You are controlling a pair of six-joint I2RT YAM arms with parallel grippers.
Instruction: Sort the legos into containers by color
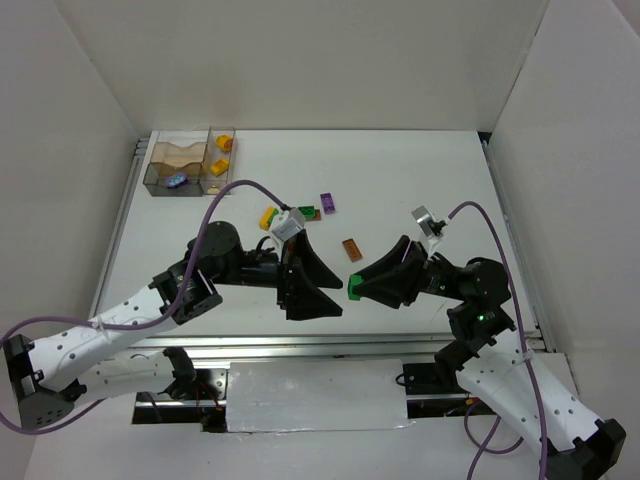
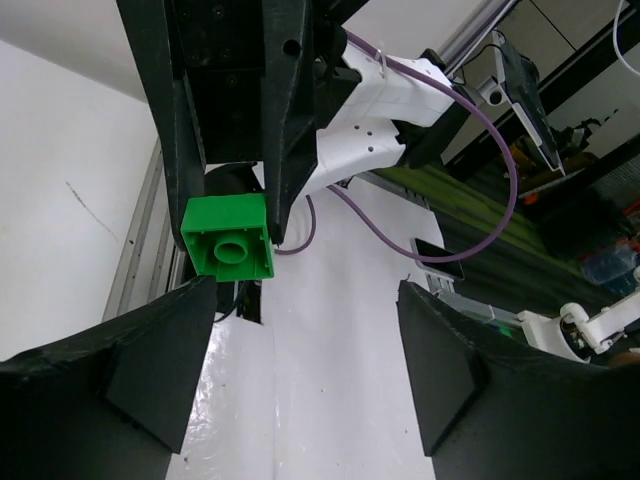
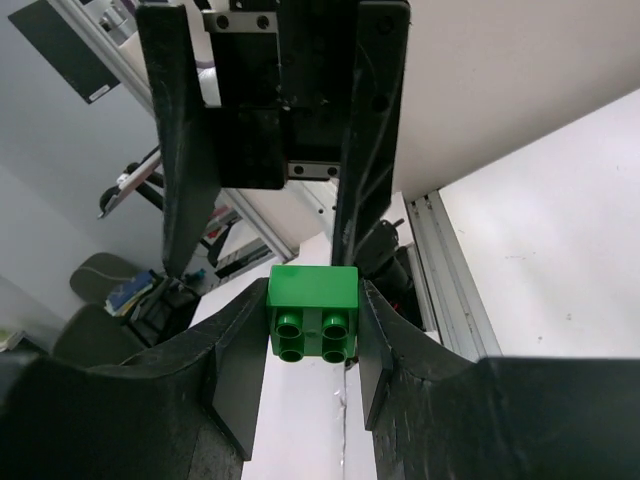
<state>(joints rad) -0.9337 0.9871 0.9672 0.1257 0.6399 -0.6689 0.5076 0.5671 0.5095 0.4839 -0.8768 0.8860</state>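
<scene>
Right gripper [image 3: 313, 335] is clamped tight on a green brick [image 3: 313, 315], holding it between the two arms, just right of centre in the overhead view. Left gripper [image 2: 305, 290] stands wide open with nothing between its fingers; its tips face the right gripper, just beside the held brick. The containers [image 1: 160, 190] sit at the upper left of the table holding a purple-blue piece [image 1: 177, 180], an orange piece [image 1: 224, 143] and a yellow piece [image 1: 218, 166]. Six more lie loose near the table's centre, above the grippers: a yellow brick [image 1: 268, 216], two more green bricks [image 1: 307, 212], a purple brick [image 1: 327, 204] and two brown bricks [image 1: 351, 249].
</scene>
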